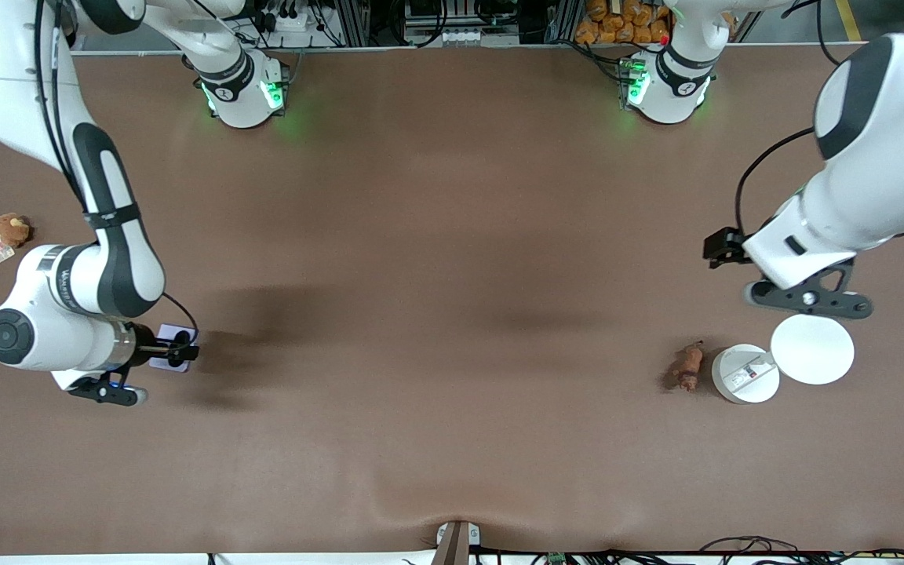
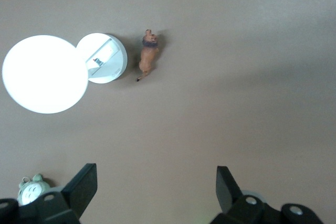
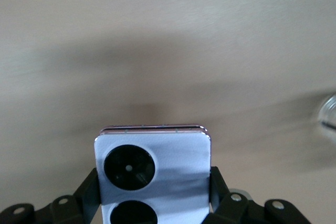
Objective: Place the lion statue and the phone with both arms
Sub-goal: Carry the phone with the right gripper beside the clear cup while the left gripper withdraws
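Note:
The pale lavender phone [image 3: 152, 174], with two round black camera circles, sits between the fingers of my right gripper [image 3: 153, 192], which is shut on its sides. In the front view that gripper [image 1: 177, 349] holds the phone [image 1: 162, 362] low over bare table at the right arm's end. The small orange-brown lion statue [image 1: 687, 367] lies on the table at the left arm's end, beside the white round base of a lamp-like stand. My left gripper [image 2: 155, 187] hangs open and holds nothing, high over the table and apart from the lion statue [image 2: 148, 56].
A white round disc tops the lamp-like stand. A brown plush toy [image 1: 10, 229] with a tag lies at the right arm's end of the table. A grey-white plush toy [image 2: 32, 188] shows by my left gripper's finger.

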You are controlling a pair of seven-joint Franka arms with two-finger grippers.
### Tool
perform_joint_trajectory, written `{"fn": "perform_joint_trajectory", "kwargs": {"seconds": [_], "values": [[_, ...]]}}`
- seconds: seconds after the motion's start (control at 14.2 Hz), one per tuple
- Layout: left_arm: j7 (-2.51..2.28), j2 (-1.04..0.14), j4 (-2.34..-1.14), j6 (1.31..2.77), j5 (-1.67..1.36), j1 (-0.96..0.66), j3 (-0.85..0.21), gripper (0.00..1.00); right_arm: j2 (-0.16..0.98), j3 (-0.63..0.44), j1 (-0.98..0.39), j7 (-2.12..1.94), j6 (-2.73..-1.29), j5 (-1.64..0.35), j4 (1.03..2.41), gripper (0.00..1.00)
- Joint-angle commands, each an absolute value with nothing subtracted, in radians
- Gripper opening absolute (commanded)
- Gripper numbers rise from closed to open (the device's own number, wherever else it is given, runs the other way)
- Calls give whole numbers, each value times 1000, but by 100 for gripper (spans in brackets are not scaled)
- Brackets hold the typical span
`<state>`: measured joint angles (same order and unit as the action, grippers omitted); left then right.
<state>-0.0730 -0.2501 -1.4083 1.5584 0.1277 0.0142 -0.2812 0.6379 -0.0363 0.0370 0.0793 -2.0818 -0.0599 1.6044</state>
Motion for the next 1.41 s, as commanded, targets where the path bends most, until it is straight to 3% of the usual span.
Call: {"fn": "perform_joint_trajectory", "kwargs": {"seconds": [0.0,0.35,0.7,0.98,1.05,1.12,1.34], "values": [[-77,-171,-1413,1522,115,40,-275,100,650,-14,77,46,-2134,-46,1649,0],[-77,-98,-1410,1471,106,74,-273,100,666,-12,109,-35,-2250,-48,1723,0],[-61,-78,-1410,1476,-14,169,-265,100,670,-12,150,-113,-2253,-49,1729,0],[-63,-20,-1439,1448,-14,-6,-76,100,675,-12,156,-115,-2258,-55,1740,2],[-72,-11,-1445,1425,-14,-15,-69,100,675,-12,156,-114,-2258,-58,1740,58],[-80,9,-1457,1413,-12,-23,-68,100,676,-12,158,-114,-2257,-60,1740,100],[-86,70,-1543,1417,-8,-49,-54,100,672,-12,149,-112,-2246,-60,1730,100]]}}
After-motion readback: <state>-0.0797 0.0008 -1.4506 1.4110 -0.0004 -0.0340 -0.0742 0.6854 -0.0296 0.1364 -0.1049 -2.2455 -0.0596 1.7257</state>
